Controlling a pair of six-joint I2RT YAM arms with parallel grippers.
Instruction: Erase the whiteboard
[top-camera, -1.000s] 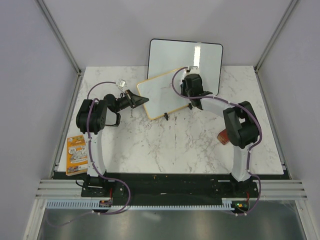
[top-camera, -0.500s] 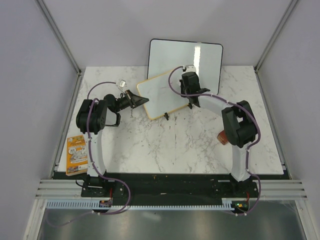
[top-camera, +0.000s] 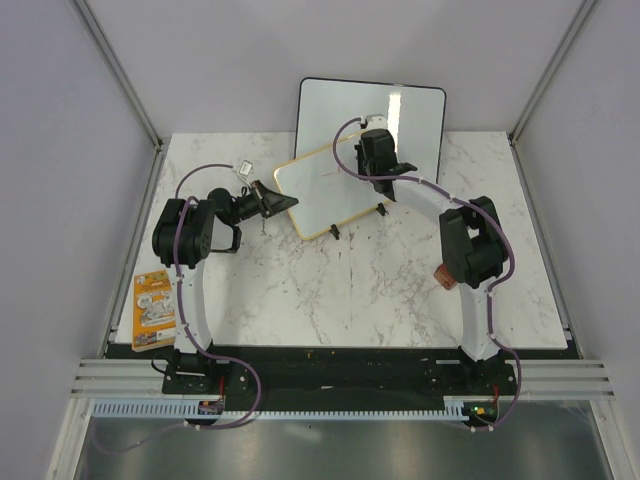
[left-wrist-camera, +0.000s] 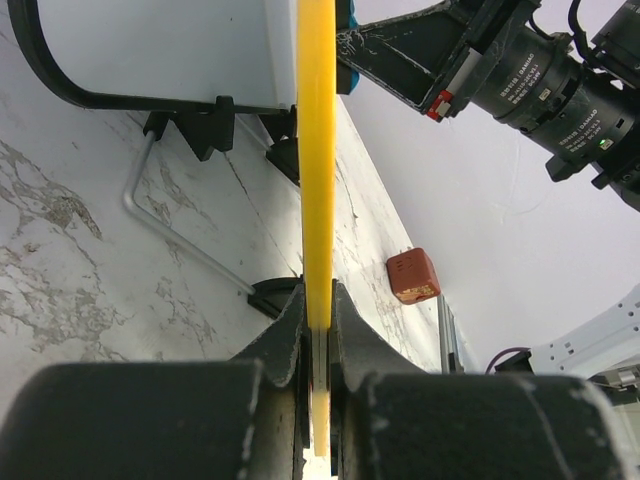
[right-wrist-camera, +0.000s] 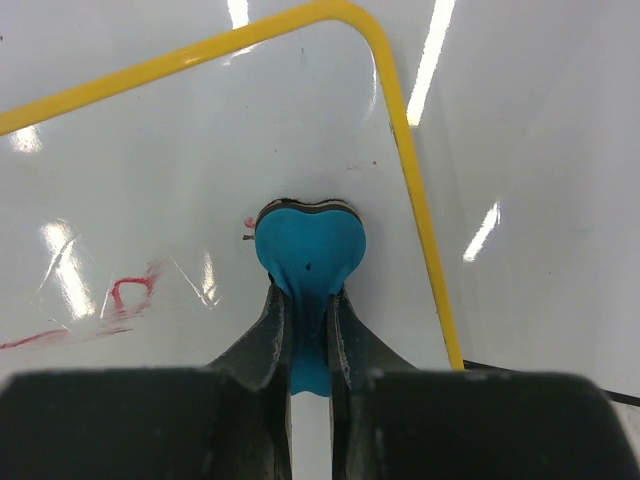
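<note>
While pinching the yellow frame of the whiteboard (top-camera: 325, 190) between the jaws of the left gripper (left-wrist-camera: 318, 325), holding it tilted at the back of the marble table (top-camera: 300, 290), in front of a larger black-framed board (top-camera: 410, 110). Clamping a blue eraser (right-wrist-camera: 308, 250) in the jaws of the right gripper (right-wrist-camera: 306, 310), pressing it to the white face near a rounded corner, beside red marks (right-wrist-camera: 125, 295)

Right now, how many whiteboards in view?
2. The yellow-framed whiteboard mid-table, its left edge clamped in the left hand; the larger black-framed board propped behind it at the far edge.
</note>
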